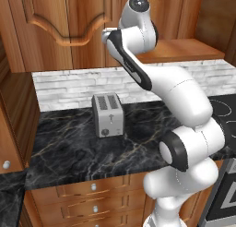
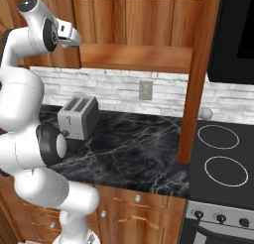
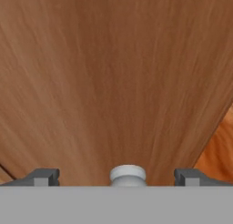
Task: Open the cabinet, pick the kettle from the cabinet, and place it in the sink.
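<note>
While the white arm reaches up and away from its base, the tool point(image 3: 116, 176) stands with its two dark fingertips point(image 3: 43, 176) wide apart, gripping nothing. Between them, in the hand view, sits a round silver knob point(image 3: 128, 174), close up against the reddish-brown wood of the cabinet point(image 3: 113, 82); neither fingertip touches the knob. The wood grain fans upward across that view, and a lighter orange-brown strip shows at its lower right.

From the left base view the cabinet point(image 1: 60, 23) hangs above the desk point(image 1: 83, 152), its door closed, with an arched raised panel. The arm's upper links cross in front of the cabinet's lower edge. On the black marble desk a silver toaster point(image 1: 108, 115) stands upright, near the white brick backsplash point(image 1: 64, 87). Drawer fronts with small knobs point(image 1: 93, 187) run under the desk's edge.

In the right base view the toaster point(image 2: 78, 117) stands left of a wall outlet point(image 2: 145, 90), and a black stove top point(image 2: 221, 158) with two ring burners lies at the right, beyond a wooden upright.
</note>
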